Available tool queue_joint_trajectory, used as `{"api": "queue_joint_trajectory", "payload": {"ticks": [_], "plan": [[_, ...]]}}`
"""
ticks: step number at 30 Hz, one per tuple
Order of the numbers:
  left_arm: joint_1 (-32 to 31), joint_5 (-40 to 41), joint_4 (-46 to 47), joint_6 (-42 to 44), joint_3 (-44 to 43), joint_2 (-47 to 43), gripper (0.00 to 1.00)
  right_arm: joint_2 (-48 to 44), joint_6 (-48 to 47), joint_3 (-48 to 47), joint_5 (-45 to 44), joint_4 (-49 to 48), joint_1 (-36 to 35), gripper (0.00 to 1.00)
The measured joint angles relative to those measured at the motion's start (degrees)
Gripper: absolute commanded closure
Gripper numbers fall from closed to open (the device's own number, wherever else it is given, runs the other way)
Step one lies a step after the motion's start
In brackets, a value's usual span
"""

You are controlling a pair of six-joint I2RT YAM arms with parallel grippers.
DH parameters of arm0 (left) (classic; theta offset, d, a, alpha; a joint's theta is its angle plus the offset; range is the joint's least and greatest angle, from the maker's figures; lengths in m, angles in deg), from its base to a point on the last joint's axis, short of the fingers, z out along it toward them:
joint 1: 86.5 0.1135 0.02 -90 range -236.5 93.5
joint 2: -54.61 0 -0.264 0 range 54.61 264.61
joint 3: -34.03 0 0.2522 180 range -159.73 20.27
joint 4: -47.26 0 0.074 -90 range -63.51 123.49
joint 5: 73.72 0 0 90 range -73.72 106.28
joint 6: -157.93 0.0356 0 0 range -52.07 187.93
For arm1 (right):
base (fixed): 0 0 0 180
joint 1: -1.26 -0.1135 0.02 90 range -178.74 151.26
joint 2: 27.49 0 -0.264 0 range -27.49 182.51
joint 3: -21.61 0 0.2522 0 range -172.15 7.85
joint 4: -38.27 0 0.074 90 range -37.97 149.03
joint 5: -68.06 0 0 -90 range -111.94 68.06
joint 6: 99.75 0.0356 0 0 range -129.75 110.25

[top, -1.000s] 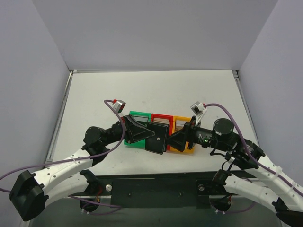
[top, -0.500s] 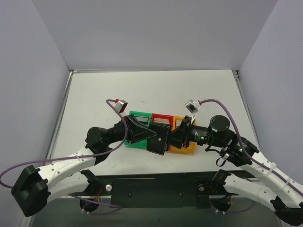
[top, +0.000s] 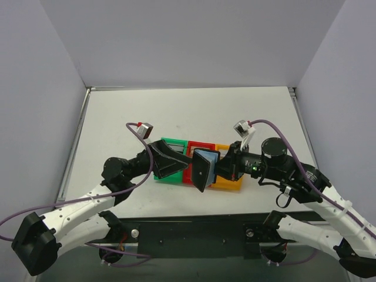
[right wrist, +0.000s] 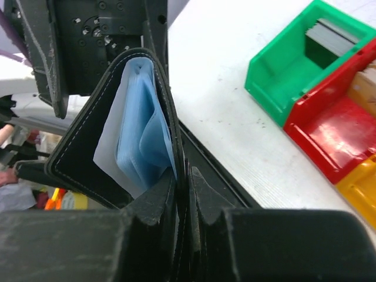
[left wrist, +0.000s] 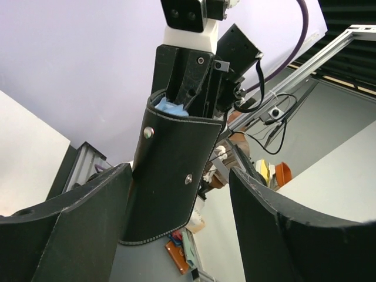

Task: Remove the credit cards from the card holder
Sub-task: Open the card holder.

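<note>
The card holder [top: 202, 168] is a black folded leather wallet with a pale blue lining [right wrist: 141, 135], held in the air in front of the coloured boxes. My right gripper [top: 219, 170] is shut on one of its edges, the leather pinched tight between the fingertips [right wrist: 191, 176]. My left gripper [top: 183, 166] is open. Its two fingers stand wide apart on either side of the card holder [left wrist: 170, 176], which hangs close to the left finger [left wrist: 64, 235]. Grey credit cards [right wrist: 332, 32] stand in the green box. I cannot see any cards inside the holder.
A joined row of open boxes sits on the table behind the grippers: green [top: 170, 143], red [top: 202, 144] and orange [top: 228, 183]. The same row shows in the right wrist view [right wrist: 282, 76]. White table [top: 194, 111] stretches back to the walls.
My left gripper has opened and let go of the card holder. My right gripper has shut on it. The holder has turned and now sits slightly further right.
</note>
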Motion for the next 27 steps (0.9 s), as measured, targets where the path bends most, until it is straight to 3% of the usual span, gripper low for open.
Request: {"api": "queue_joint_trajectory", "payload": {"ticks": [7,12,19,27], "plan": [[0.1,0.2,0.1,0.5,0.2,1.3,0.21,5.1,-3.3,-8.7,-10.4,11.7,-1.2,1.00],[-0.9,0.9,0.1,1.7,0.2,5.0,0.20,12.3,-4.6,-14.7,-23.2,20.3,-9.4,1.00],[-3.1,1.6,0.9,3.0,0.1,9.9,0.20,13.3,-5.2,-15.0,-27.6,23.5,-9.8,1.00],[-3.2,2.9,0.6,5.2,0.1,8.9,0.19,13.4,-5.1,-17.6,-31.4,26.6,-9.9,1.00]]}}
